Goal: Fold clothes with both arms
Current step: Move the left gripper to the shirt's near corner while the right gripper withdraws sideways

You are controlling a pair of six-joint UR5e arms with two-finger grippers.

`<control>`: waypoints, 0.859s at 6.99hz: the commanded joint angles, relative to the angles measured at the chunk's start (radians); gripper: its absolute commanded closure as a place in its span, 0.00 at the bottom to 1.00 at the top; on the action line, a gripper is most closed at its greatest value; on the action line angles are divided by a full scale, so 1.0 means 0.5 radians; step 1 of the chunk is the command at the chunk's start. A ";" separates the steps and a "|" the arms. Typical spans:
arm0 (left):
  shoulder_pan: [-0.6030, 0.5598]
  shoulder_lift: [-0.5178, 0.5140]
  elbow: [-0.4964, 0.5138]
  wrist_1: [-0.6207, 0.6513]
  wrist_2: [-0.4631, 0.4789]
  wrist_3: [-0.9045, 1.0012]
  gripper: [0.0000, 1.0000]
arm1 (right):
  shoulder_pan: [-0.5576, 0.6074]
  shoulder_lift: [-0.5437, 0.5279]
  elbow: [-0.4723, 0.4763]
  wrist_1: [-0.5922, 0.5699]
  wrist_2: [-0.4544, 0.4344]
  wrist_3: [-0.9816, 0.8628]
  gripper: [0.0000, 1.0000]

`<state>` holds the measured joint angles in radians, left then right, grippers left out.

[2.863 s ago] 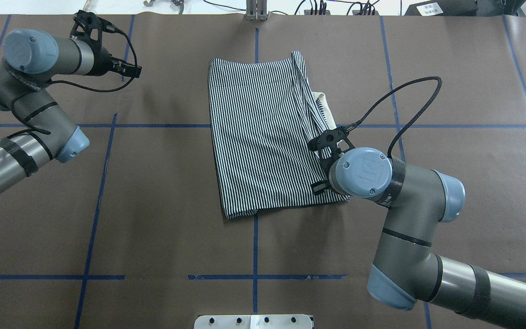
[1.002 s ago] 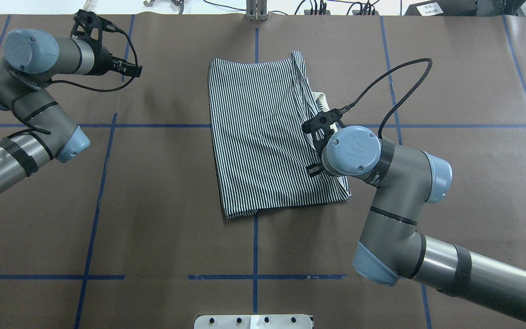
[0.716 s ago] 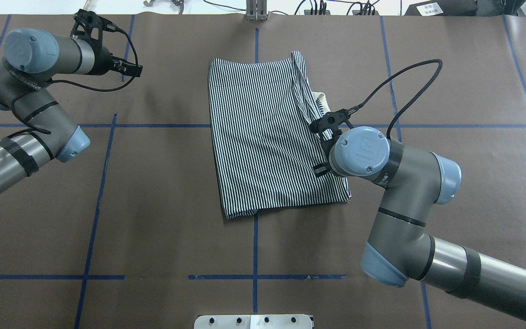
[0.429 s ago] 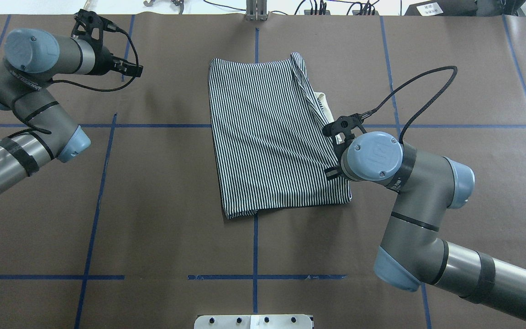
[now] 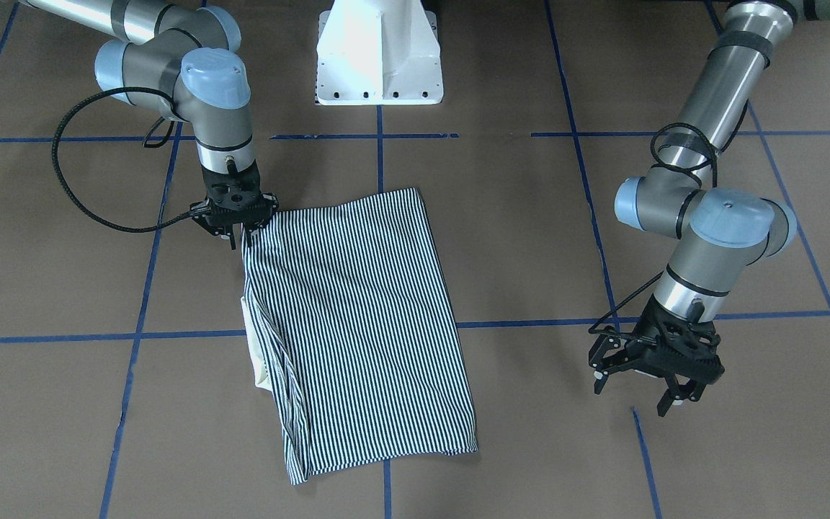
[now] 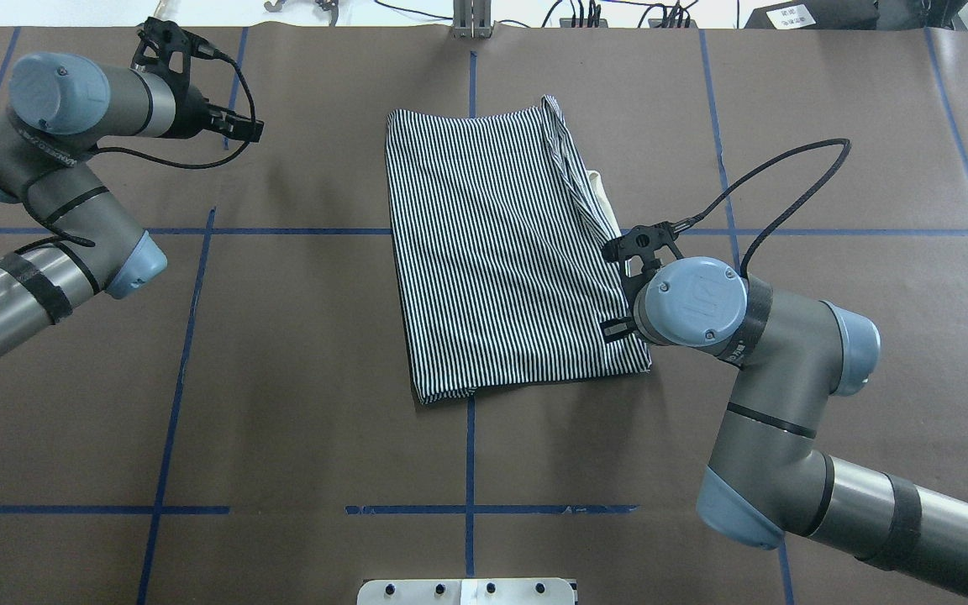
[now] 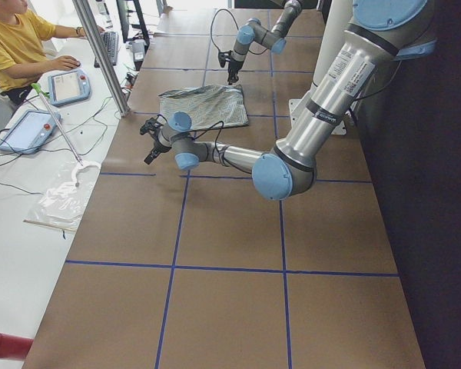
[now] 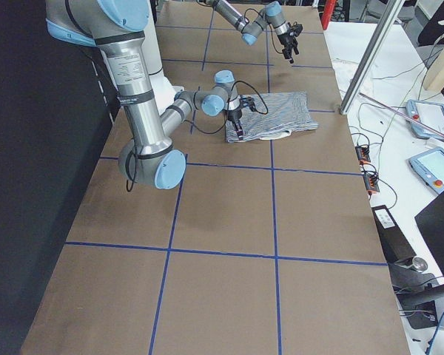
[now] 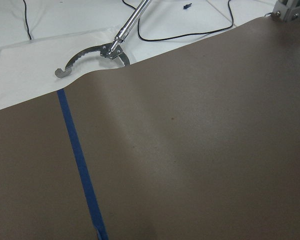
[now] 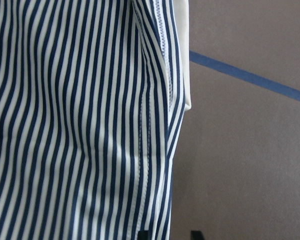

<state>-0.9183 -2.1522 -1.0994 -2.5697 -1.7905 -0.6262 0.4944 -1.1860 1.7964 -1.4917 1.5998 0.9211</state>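
The table (image 6: pixel 282 378), covered in brown paper and marked into squares by blue tape lines, fills the overhead view. 2 arms reach across it. The right arm (image 6: pixel 786 420) comes in from 4 o'clock and bends toward the middle. The left arm (image 6: pixel 55 168) comes in from 9 o'clock and folds up toward 10 o'clock.

The striped polo shirt (image 6: pixel 492 252) lies flat at the table's centre, a little toward 12 o'clock. It is folded into a long panel with its stripes running lengthwise. The white pedestal base (image 5: pixel 379 50) stands at the table's 6 o'clock edge.

The left gripper (image 5: pixel 635 398) hangs over bare paper at 10 o'clock, well apart from the shirt. Its jaws are spread wide and hold nothing.

The right gripper (image 5: pixel 241 232) points straight down at the shirt's 4 o'clock edge, near the hem corner. A black cable (image 6: pixel 795 160) loops up from its wrist toward 1 o'clock.

The cream collar (image 6: pixel 597 189) pokes out from under the stripes at the shirt's 2 o'clock side.

In the right wrist view, 2 dark fingertips (image 10: pixel 145 235) show at the bottom edge. 1 is over the stripes and 1 over the paper, with a small gap between them. I cannot tell whether they pinch the cloth.
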 commanded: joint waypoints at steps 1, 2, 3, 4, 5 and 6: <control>0.005 0.003 -0.059 0.010 -0.017 -0.002 0.00 | 0.133 0.001 0.058 0.077 0.122 0.017 0.00; 0.011 0.009 -0.162 0.031 -0.160 -0.042 0.00 | 0.262 -0.048 0.067 0.306 0.339 0.050 0.00; 0.026 0.034 -0.294 0.080 -0.274 -0.392 0.00 | 0.312 -0.158 0.064 0.591 0.402 0.063 0.00; 0.148 0.073 -0.523 0.147 -0.275 -0.714 0.00 | 0.342 -0.308 0.064 0.867 0.414 0.139 0.00; 0.268 0.165 -0.817 0.281 -0.257 -0.942 0.00 | 0.370 -0.419 0.064 1.116 0.442 0.255 0.00; 0.418 0.278 -1.148 0.492 -0.175 -1.081 0.00 | 0.379 -0.511 0.064 1.394 0.451 0.563 0.00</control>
<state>-0.7883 -2.0706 -1.4951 -2.4248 -1.9086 -1.0617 0.6735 -1.3810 1.8285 -0.9556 1.8149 1.0653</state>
